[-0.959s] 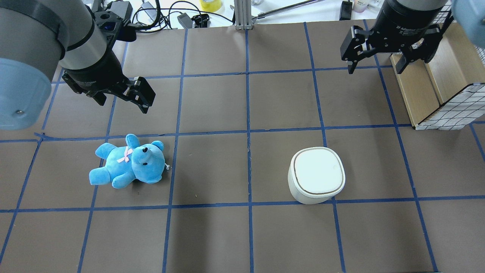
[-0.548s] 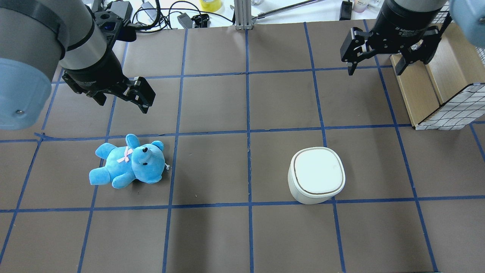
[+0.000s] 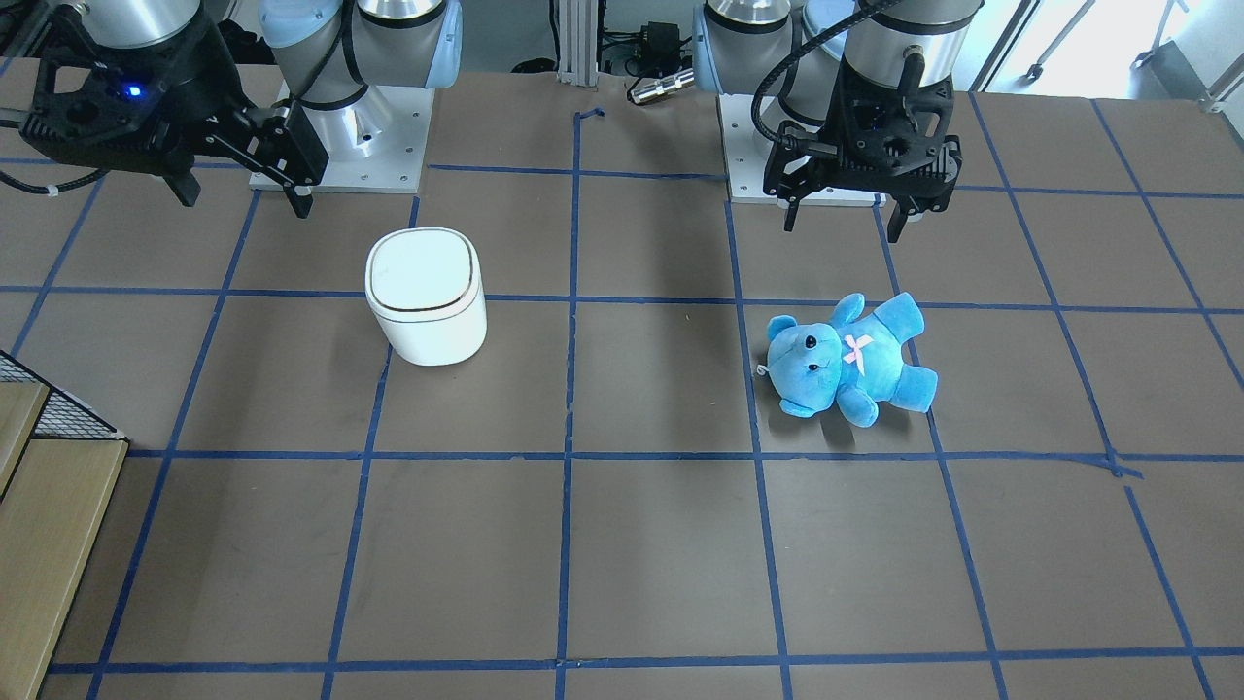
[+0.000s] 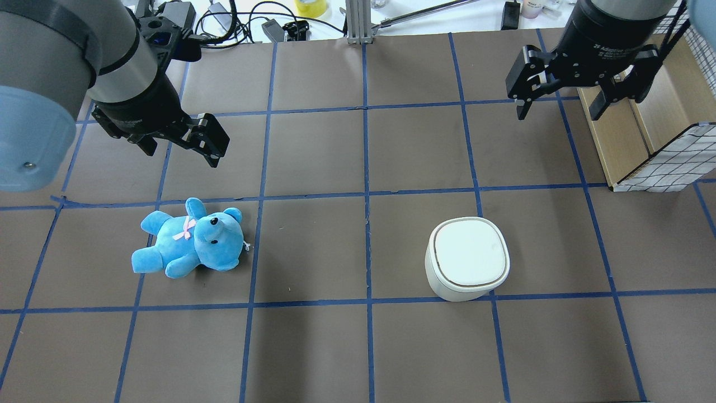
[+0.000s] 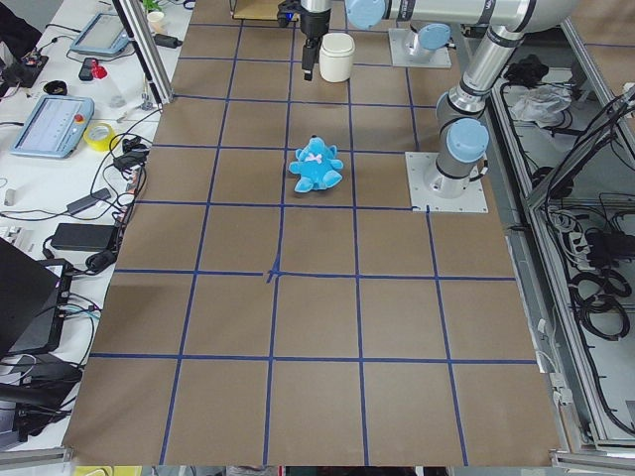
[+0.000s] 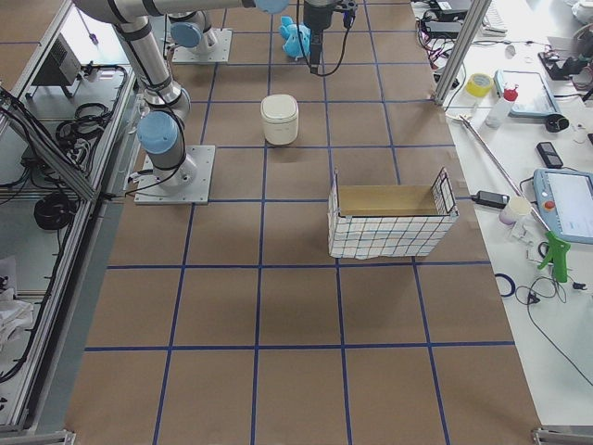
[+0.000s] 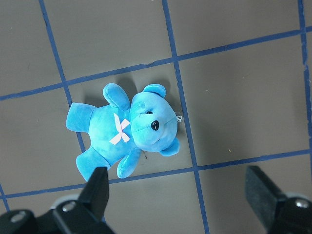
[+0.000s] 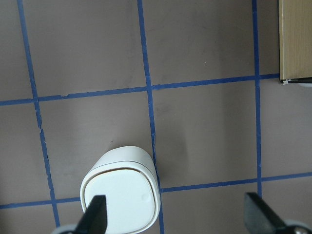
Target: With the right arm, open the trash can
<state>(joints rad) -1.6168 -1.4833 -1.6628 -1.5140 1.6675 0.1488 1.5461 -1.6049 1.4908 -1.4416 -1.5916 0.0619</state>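
The right gripper (image 4: 559, 109) hangs high over the surface (image 4: 313, 347), its two fingers spread wide with nothing between them. From where it looks down, the trash can (image 8: 122, 195) shows only at the bottom left of the wrist view, and one black finger (image 8: 95, 214) overlaps its rim. So the can is not under the middle of the gripper. It stands upright well below it and off toward the centre of the surface, on the robot's left of the gripper. How far forward or back it lies I cannot settle, since the gripper is too high for the two fixed views to agree. The lid (image 4: 469, 251) lies flat and closed, with the dark seam unbroken all round. The can is rounded-square, so I see no long axis and cannot tell which edge is the hinge. As I judge it, the coming move is a drop and a shift inward to reach that lid. Out on the other side of the gripper stands a wooden crate (image 4: 626, 129) with wire-mesh walls. Farther off, across the surface, the blue teddy bear (image 4: 193, 240) lies on its back. The left gripper (image 4: 182, 151) hovers near it, also wide and empty, and far from the can.
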